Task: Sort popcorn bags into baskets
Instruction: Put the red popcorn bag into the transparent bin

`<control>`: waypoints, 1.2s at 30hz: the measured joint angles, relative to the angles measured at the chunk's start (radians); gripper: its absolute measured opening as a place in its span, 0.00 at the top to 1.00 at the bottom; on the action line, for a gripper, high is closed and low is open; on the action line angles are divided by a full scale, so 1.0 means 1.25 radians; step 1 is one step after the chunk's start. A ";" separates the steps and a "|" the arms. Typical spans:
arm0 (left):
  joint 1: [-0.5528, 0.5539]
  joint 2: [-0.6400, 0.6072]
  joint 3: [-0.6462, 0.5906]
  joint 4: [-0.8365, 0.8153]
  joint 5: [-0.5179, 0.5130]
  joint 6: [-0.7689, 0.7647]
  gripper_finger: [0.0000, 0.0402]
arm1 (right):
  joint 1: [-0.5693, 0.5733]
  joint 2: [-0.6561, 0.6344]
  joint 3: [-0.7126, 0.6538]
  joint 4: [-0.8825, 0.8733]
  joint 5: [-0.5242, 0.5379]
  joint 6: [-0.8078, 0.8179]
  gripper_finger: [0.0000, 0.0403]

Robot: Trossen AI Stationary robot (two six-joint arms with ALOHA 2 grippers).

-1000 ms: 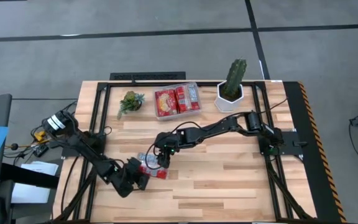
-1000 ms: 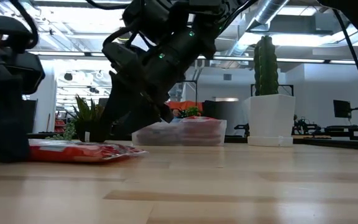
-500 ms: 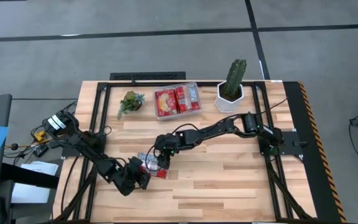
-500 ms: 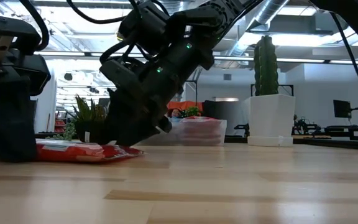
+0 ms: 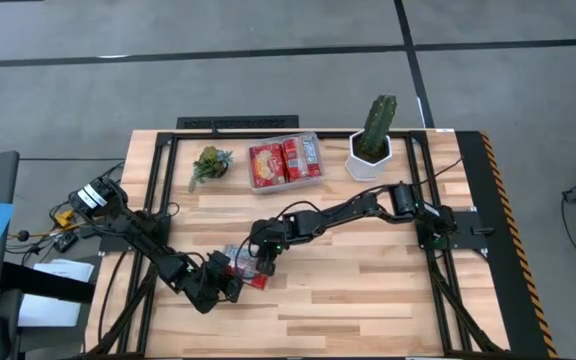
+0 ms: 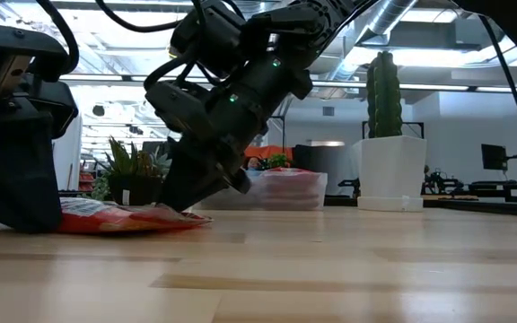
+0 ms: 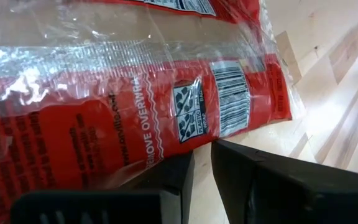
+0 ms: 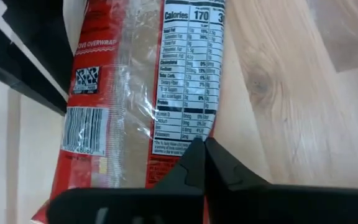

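Note:
One red popcorn bag (image 5: 243, 268) in clear wrap lies flat on the wooden table, near the front left. My right gripper (image 5: 263, 266) reaches down to its right end and is shut there. My left gripper (image 5: 228, 283) is shut at the bag's near left edge (image 7: 166, 158). At the far middle stands the clear basket (image 5: 284, 138) with red popcorn bags (image 5: 286, 160) lying inside. My left gripper's shut fingertips (image 7: 182, 165) stand right at the bag's wrapped edge; I cannot tell whether they touch it. My right gripper pinches the bag's end edge just below the nutrition panel (image 8: 188, 134) between its two fingers, slanting down from the table's right. The bag lies on the table, that end slightly raised (image 6: 170, 212).
A white pot with a tall cactus (image 5: 371, 150) stands at the far right beside the basket. A small green plant (image 5: 210, 162) stands to the basket's left. Bare wood stretches across the near and right parts of the table (image 5: 368, 290).
My right gripper has come down onto the bag's right end and has shut its fingers, which stood wide apart a second ago. The bag has stayed on the table.

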 joint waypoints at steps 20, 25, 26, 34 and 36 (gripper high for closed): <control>0.043 -0.187 -0.002 -0.015 -0.058 0.122 0.86 | -0.069 -0.132 -0.004 -0.035 0.006 0.078 0.99; 0.090 -0.246 -0.002 -0.058 -0.096 0.177 0.86 | -0.098 -0.181 -0.001 -0.049 0.018 0.077 1.00; 0.102 -0.256 -0.002 -0.053 -0.094 0.190 0.86 | -0.102 -0.189 -0.002 -0.060 0.021 0.077 1.00; 0.230 -0.374 -0.001 -0.057 -0.071 0.350 0.86 | -0.156 -0.240 -0.001 -0.081 0.066 0.072 1.00; 0.252 -0.410 -0.001 -0.066 -0.054 0.393 0.86 | -0.173 -0.248 -0.001 -0.077 0.066 0.070 1.00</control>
